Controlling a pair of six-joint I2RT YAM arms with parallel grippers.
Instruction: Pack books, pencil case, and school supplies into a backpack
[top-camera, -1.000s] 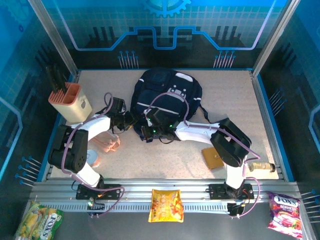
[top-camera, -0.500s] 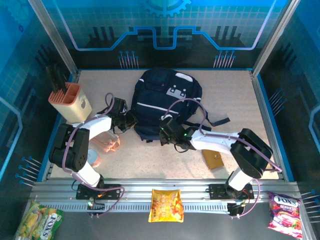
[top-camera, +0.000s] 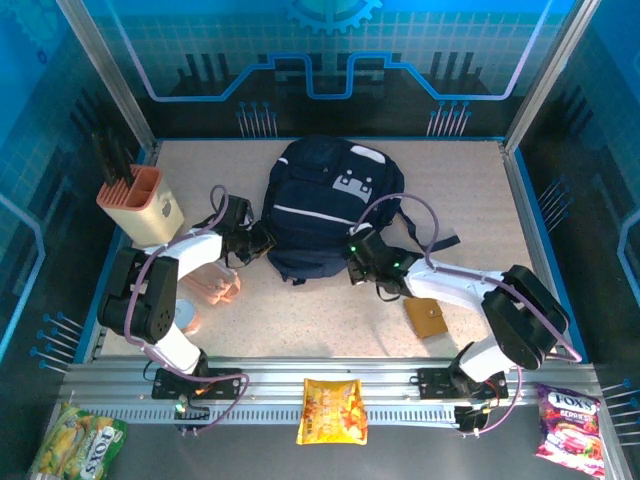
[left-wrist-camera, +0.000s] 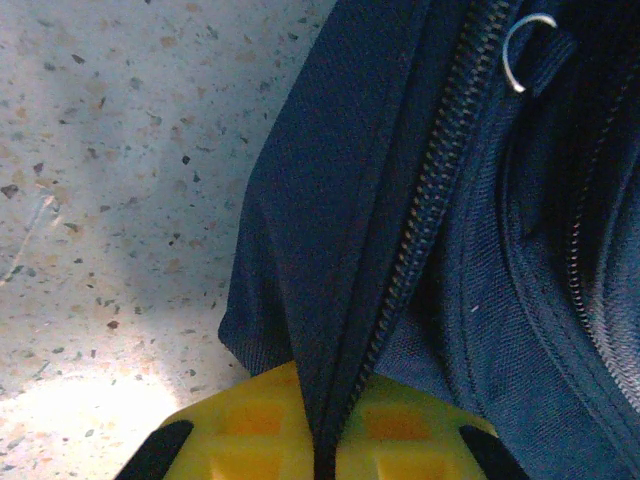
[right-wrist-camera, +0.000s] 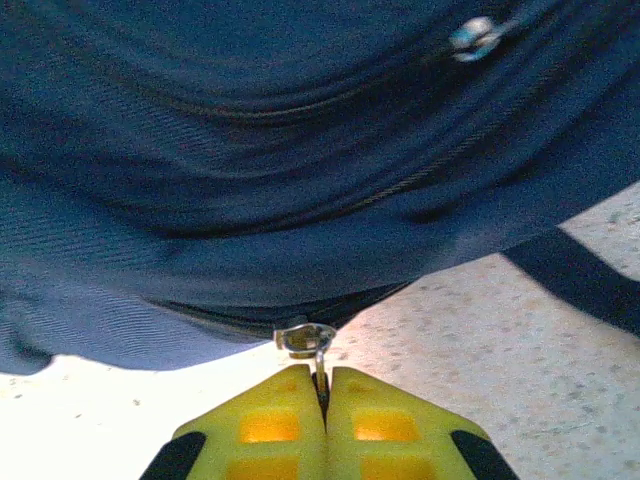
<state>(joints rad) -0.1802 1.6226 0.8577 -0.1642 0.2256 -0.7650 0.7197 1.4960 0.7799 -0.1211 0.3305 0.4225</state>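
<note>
Flat on the speckled table (top-camera: 470, 190), at its middle and towards the far half: the backpack (top-camera: 325, 205). Long axis far to near, tipped a little so the far end leans to the right. Broad near end facing the arm bases, rounded end towards the back wall. Dark straps (top-camera: 432, 240) trailing off its right side onto the table.

Navy fabric, thin white trim lines across the front, a grey-white patch near the far right corner. Close up in the left wrist view, coarse weave, a black zip running up the panel and a small metal ring (left-wrist-camera: 522, 52) at the top.

Left gripper (top-camera: 262, 243) at the pack's near-left corner — yellow fingers (left-wrist-camera: 250, 425) pressed together on a fold of the navy cloth beside the zip, fabric pinched between them.

Right gripper (top-camera: 358, 268) at the near-right edge, just beside the pack. Jaws closed tight in the right wrist view (right-wrist-camera: 322, 400), nipping the thin metal zipper pull (right-wrist-camera: 305, 338) that hangs from the lower seam, with table showing beneath.

Beside the right arm, apart from the pack: a tan-brown square piece (top-camera: 427, 318).
</note>
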